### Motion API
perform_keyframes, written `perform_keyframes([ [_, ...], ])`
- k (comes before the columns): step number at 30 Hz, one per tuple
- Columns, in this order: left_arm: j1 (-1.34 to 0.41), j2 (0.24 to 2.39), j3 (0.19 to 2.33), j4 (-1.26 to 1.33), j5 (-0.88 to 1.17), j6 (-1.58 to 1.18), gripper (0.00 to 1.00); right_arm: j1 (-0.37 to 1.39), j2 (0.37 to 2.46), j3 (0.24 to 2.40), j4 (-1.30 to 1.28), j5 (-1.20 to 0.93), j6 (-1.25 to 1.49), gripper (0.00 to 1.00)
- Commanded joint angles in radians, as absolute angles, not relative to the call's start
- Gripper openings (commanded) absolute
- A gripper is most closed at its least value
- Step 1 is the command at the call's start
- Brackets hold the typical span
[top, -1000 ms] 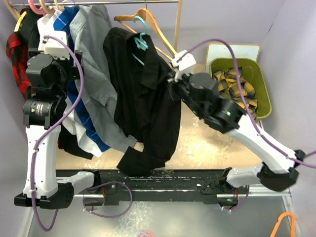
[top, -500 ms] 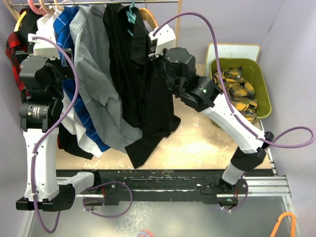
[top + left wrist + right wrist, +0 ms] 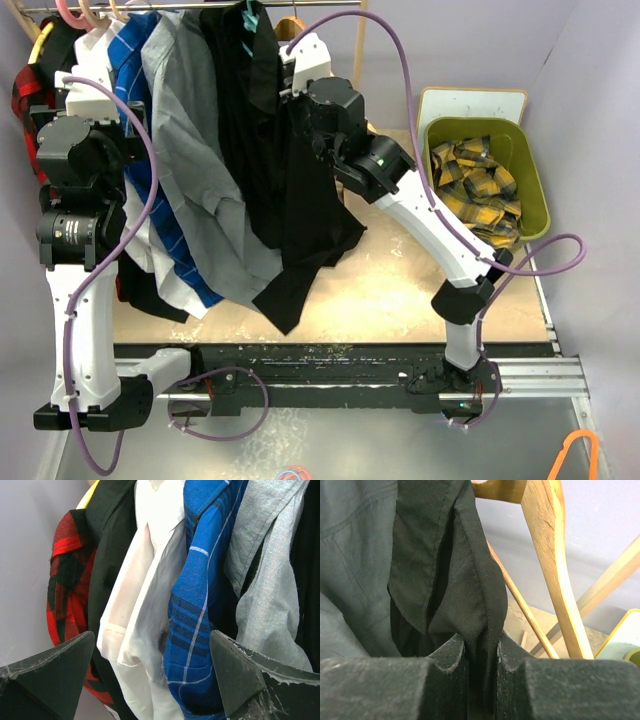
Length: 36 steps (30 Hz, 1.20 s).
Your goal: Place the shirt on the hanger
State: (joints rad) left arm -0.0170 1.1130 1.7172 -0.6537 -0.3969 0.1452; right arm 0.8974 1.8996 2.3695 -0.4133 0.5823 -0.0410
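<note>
While our right gripper (image 3: 481, 656) pinched a fold of the black shirt (image 3: 290, 190), it hung from the teal hanger (image 3: 248, 24) up by the far rail (image 3: 330, 4), right of the grey shirt (image 3: 190, 130); our left gripper (image 3: 155, 680) gaped empty.

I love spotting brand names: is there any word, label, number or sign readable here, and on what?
No text here is readable.
Black round motor housing on the left arm: pale marks, perhaps lettering, too small to read.
Plain black long-sleeved shirt, green plastic bin: no print visible.
</note>
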Motion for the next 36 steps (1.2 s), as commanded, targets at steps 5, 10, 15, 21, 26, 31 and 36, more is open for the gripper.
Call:
perform_keyframes([
  [5,-0.008,1.092,1.703,-0.630,-0.390,0.141,1.00,0.885,1.944,2.520,-0.334,0.561,0.013,0.00],
  [10,-0.006,1.093,1.698,-0.632,-0.375,0.136,1.00,0.876,1.968,2.524,-0.359,0.537,0.038,0.00],
  [15,-0.002,1.091,1.694,-0.639,-0.360,0.131,1.00,0.874,2.000,2.546,-0.388,0.504,0.057,0.00],
  [21,0.001,1.090,1.688,-0.647,-0.334,0.122,1.00,0.874,2.039,2.585,-0.410,0.462,0.074,0.00],
  [26,0.005,1.090,1.684,-0.654,-0.315,0.121,1.00,0.873,2.083,2.629,-0.436,0.453,0.079,0.00],
  [31,0.006,1.094,1.678,-0.660,-0.297,0.123,1.00,0.871,2.094,2.616,-0.440,0.460,0.083,0.00],
  [36,0.019,1.097,1.676,-0.662,-0.276,0.114,1.00,0.875,2.072,2.563,-0.395,0.461,0.094,0.00],
])
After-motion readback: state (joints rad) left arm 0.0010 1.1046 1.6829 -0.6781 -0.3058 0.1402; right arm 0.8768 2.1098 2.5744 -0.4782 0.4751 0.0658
